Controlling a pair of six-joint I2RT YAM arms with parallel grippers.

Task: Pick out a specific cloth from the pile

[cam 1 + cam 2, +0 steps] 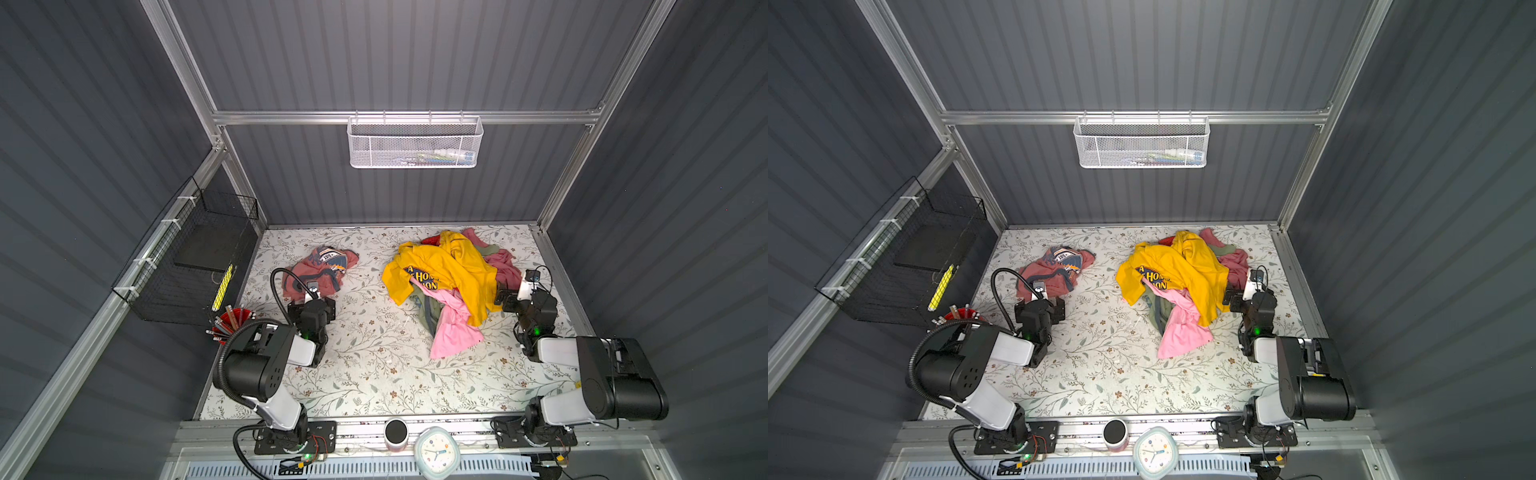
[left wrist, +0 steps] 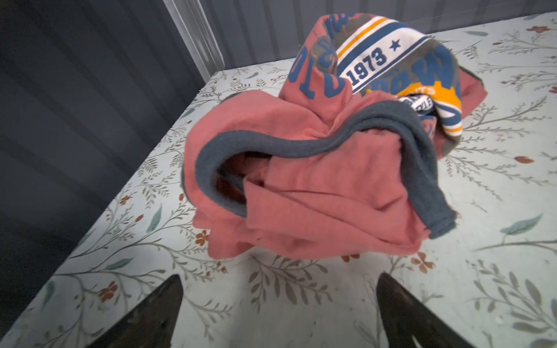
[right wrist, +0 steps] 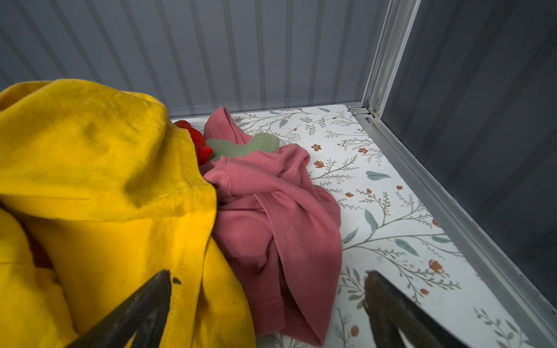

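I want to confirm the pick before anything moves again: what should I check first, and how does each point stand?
1. Is the salmon-red 1973 shirt apart from the pile: ok, bare table lies between them.
2. Shirt wholly on the table: ok.
3. Is the left gripper empty: ok, jaws open, short of the shirt.
4. Is the right gripper empty: ok, jaws open.
5. Right gripper clear of the yellow T-shirt: cannot tell; one jaw overlaps its hem in the wrist view.

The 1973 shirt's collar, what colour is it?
Navy collar trim on the salmon-red T-shirt, clearest in the left wrist view.
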